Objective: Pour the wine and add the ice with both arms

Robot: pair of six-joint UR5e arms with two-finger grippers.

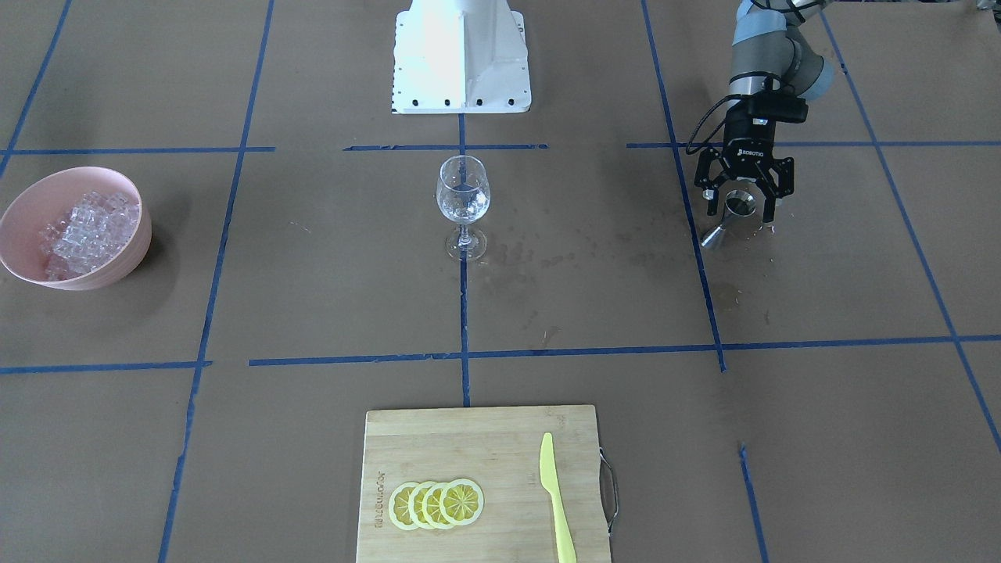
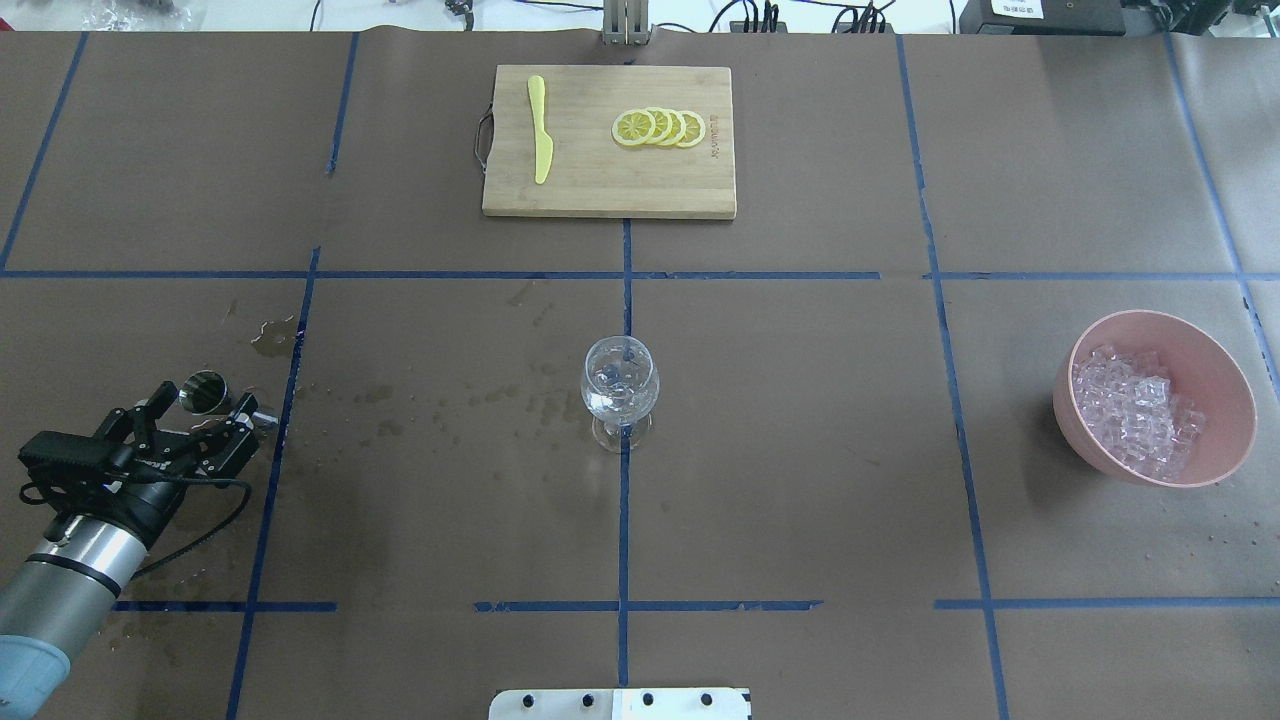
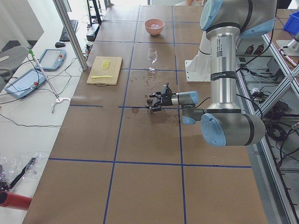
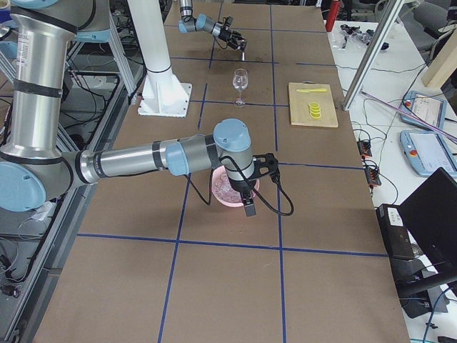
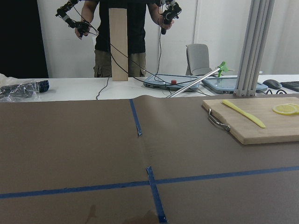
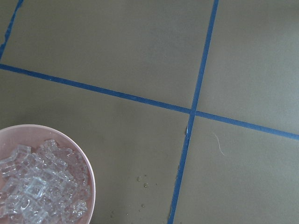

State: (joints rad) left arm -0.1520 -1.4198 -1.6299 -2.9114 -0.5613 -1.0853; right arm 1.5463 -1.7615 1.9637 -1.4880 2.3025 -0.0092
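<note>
My left gripper (image 1: 739, 205) is low over the table at the robot's left, fingers spread wide on either side of a small metal jigger (image 1: 727, 219) that stands between them without touching. In the overhead view the jigger (image 2: 203, 392) looks dark inside, and I cannot tell whether it holds wine. The wine glass (image 1: 463, 195) stands upright at the table's middle and looks clear, with no dark liquid. The ice (image 1: 86, 231) fills a pink bowl (image 1: 117, 270). My right gripper (image 4: 247, 199) hangs by that bowl, and it is open.
A wooden cutting board (image 1: 469, 446) on the operators' side carries lemon slices (image 1: 438, 503) and a yellow knife (image 1: 555, 500). Wet stains (image 1: 594, 242) mark the brown paper between the glass and the jigger. The white pedestal base (image 1: 461, 55) stands behind the glass.
</note>
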